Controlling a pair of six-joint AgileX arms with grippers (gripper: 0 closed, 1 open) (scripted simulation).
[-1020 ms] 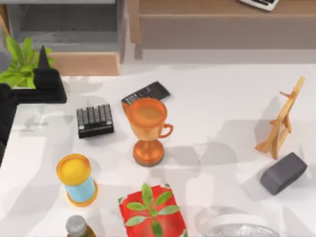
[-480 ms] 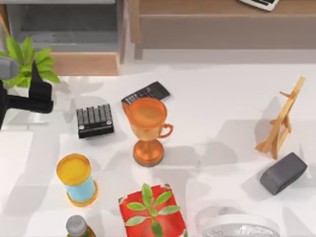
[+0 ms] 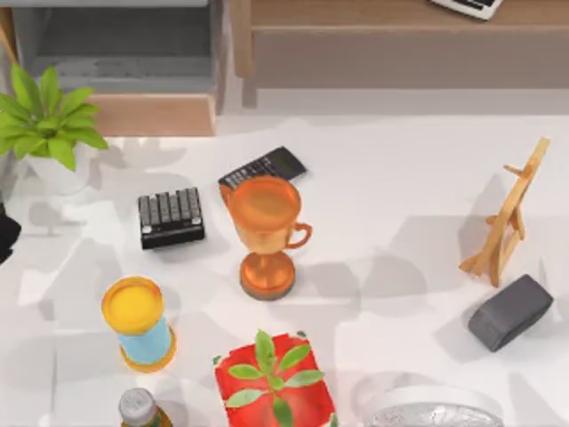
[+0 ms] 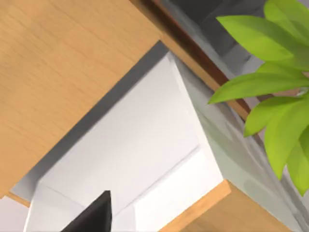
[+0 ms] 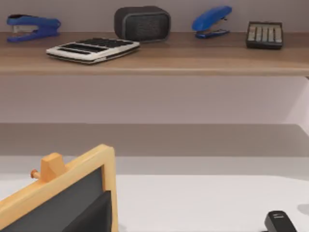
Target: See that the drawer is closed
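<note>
The drawer (image 3: 151, 114) stands at the table's back left, its light tan front panel toward the table. Its grey inner floor (image 3: 116, 53) lies exposed behind the panel, so it is pulled out. My left arm (image 3: 4, 236) is a black sliver at the left edge, well in front of the drawer. In the left wrist view a dark part of my left gripper (image 4: 91, 217) sits close to tan wood (image 4: 58, 72), the white inside of an open compartment and green leaves (image 4: 275, 116). In the right wrist view a dark part of my right gripper (image 5: 91, 217) sits beside a small chalkboard easel (image 5: 67, 193).
A potted plant (image 3: 49, 124) stands just in front of the drawer's left end. On the table are a black keypad (image 3: 171, 216), a calculator (image 3: 263, 167), an orange trophy (image 3: 265, 231), a yellow-topped can (image 3: 136, 322), a red planter (image 3: 274, 382), an easel (image 3: 508, 213) and a grey block (image 3: 510, 311). A brown shelf unit (image 3: 400, 44) runs along the back right.
My left arm has drawn back to the left, off the plant and almost out of the top view. The plant and its white pot now show whole. The drawer has not moved.
</note>
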